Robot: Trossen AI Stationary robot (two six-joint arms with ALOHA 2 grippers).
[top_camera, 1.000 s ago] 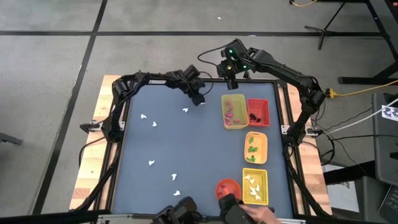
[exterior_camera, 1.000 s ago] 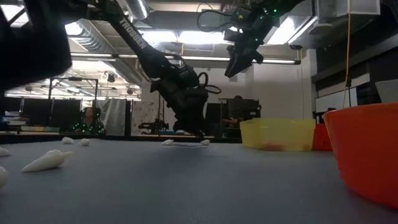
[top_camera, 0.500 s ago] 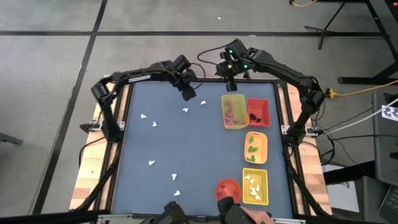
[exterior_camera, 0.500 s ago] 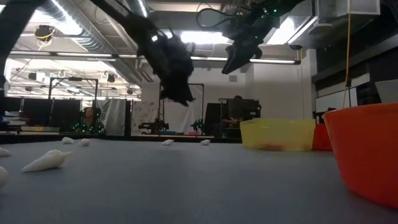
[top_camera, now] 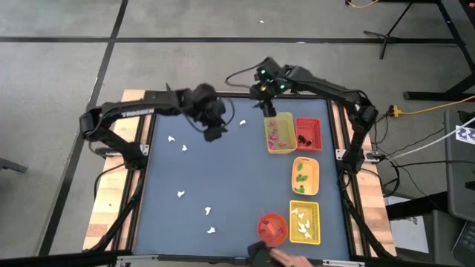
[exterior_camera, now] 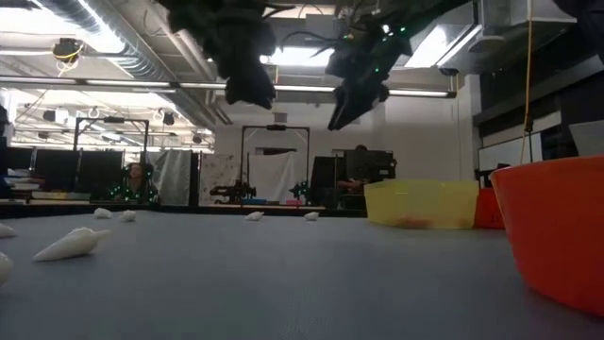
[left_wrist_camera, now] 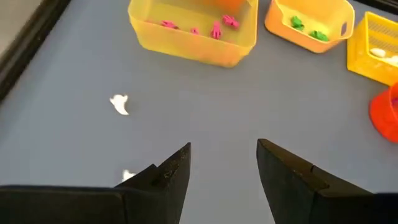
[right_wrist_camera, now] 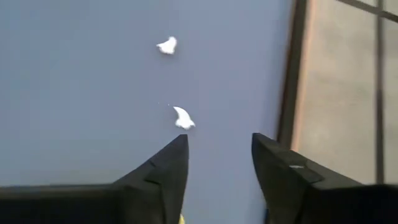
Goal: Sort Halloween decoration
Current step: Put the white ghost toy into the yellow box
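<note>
Small white ghost pieces lie flat on the blue-grey mat; one (top_camera: 242, 122) lies near the far edge, others (top_camera: 184, 147) (top_camera: 207, 211) lie further left and nearer. My left gripper (top_camera: 214, 132) (left_wrist_camera: 224, 162) hovers open, high above the mat's far-middle part, and two ghosts (left_wrist_camera: 119, 104) (left_wrist_camera: 127, 175) show below it. My right gripper (top_camera: 267, 110) (right_wrist_camera: 217, 155) also hangs open in the air, by the far edge, above two ghosts (right_wrist_camera: 183, 118) (right_wrist_camera: 166, 45). In the low view both grippers, left (exterior_camera: 247, 90) and right (exterior_camera: 344, 113), are well clear of the table.
Along the right side stand a yellow tub (top_camera: 280, 144) with pink pieces, a red tray (top_camera: 308, 141) with dark bits, an orange tray (top_camera: 305, 182) with green pieces, a yellow basket (top_camera: 304, 233) with white ghosts and a red-orange bowl (top_camera: 272, 226). A person's hand (top_camera: 286, 257) reaches in at the near edge.
My left gripper has risen from the mat near the far edge and swung toward the left and near side; the ghost it stood over now lies uncovered. My right gripper has drifted a little toward the left and near side. The person's hand has shifted by the bowl.
</note>
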